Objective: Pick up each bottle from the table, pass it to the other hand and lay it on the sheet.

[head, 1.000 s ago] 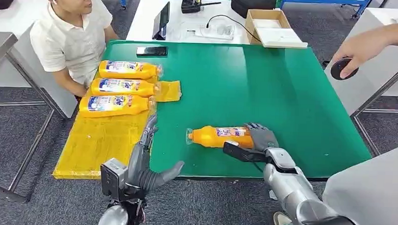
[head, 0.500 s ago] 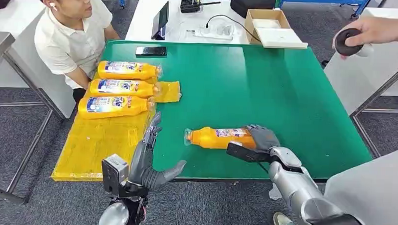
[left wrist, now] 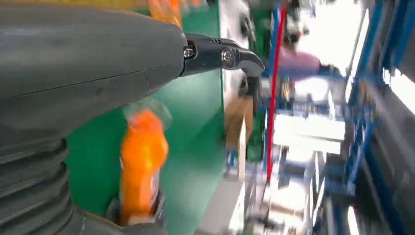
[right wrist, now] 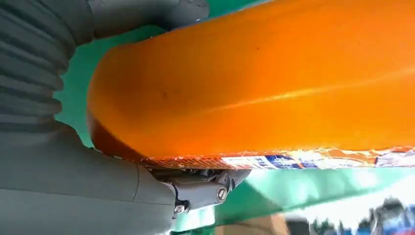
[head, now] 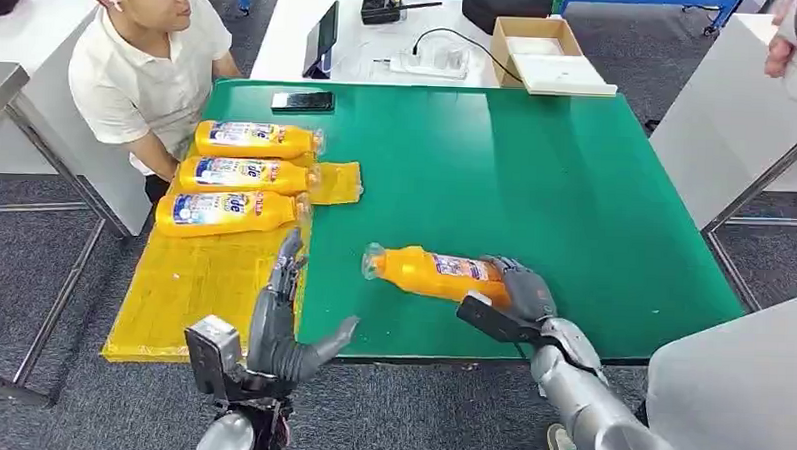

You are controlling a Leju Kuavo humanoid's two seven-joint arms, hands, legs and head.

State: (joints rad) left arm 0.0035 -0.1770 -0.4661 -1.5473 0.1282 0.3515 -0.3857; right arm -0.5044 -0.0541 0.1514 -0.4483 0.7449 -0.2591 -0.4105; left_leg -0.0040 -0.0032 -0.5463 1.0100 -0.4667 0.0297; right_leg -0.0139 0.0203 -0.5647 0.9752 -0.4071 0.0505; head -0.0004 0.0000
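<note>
My right hand grips the base end of an orange bottle, which points its clear cap left and is tilted just above the green table near the front edge. My left hand stands open with fingers raised, left of the bottle's cap and over the edge of the yellow sheet. Three orange bottles lie side by side on the far part of the sheet.
A seated person in a white shirt is at the table's far left corner. A phone lies at the table's far edge. Another person's hand holds a dark object at the upper right. A grey cover is at the lower right.
My right hand has lifted and tilted the bottle, its cap end shifting up and left. My left hand drew slightly back and left. The person's hand at the right rose upward.
</note>
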